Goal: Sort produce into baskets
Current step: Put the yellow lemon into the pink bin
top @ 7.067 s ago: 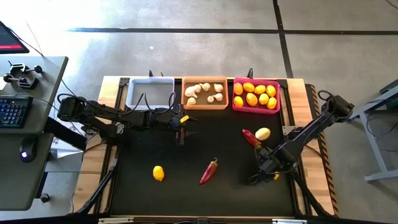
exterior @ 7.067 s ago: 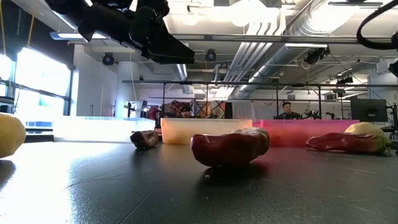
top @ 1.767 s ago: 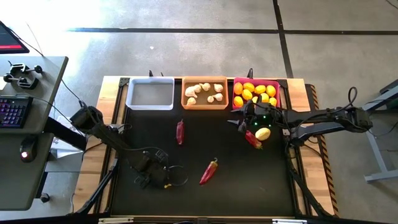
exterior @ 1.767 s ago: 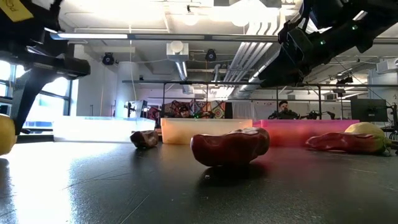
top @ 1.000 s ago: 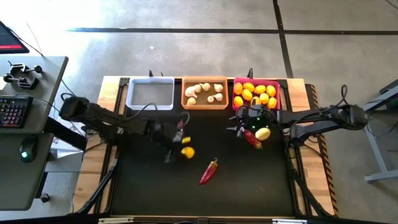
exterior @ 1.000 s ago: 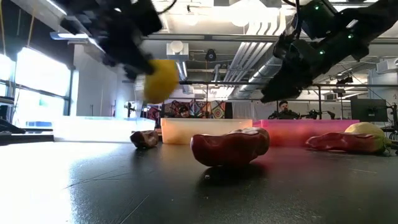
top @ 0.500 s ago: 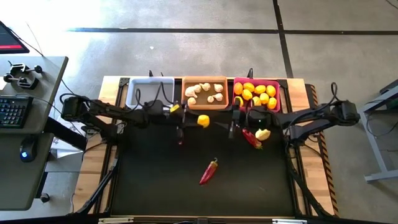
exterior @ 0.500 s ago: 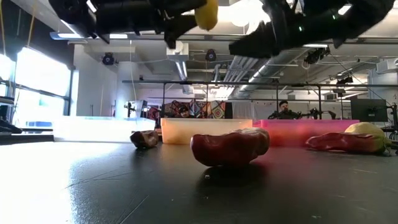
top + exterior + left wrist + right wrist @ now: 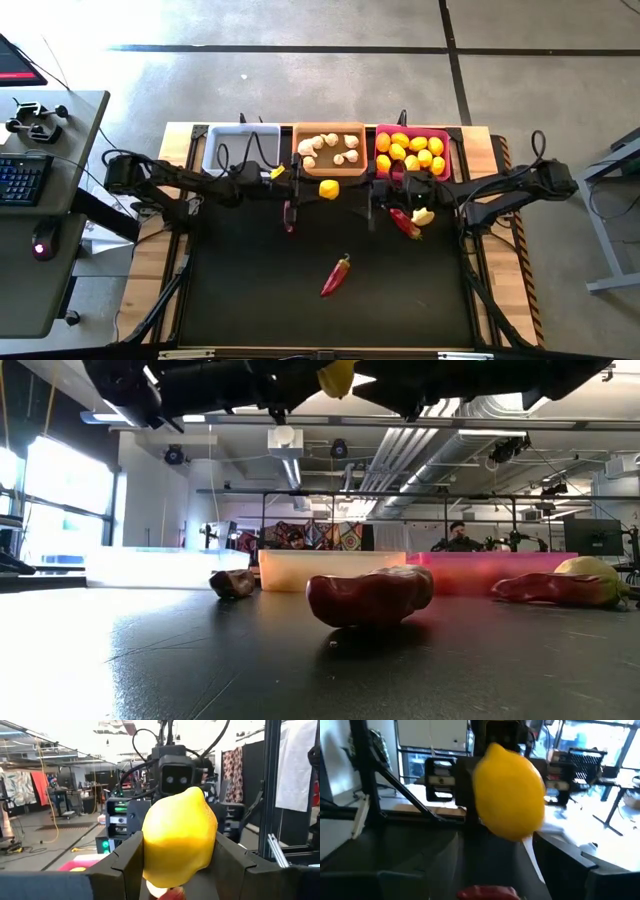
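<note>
Holding garlic (image 9: 330, 148), the orange basket (image 9: 329, 167) flanks lemon-filled pink basket (image 9: 411, 174); left gripper (image 9: 316, 189) clamps lemon (image 9: 328, 189), right gripper (image 9: 372, 203) open.

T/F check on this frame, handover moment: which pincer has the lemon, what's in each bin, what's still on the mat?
1. The left pincer is shut on a lemon, held above the mat. True.
2. The right pincer is shut on a chili. False: it is open and holds nothing, facing the held lemon from the other side.
3. The white bin holds garlic. False: nothing shows in it; the garlic bulbs are in the orange bin.
4. The pink bin holds lemons. True.
5. Only one chili is left on the mat. False: three are, one in the middle, one near the left pincer, one near the right pincer.
</note>
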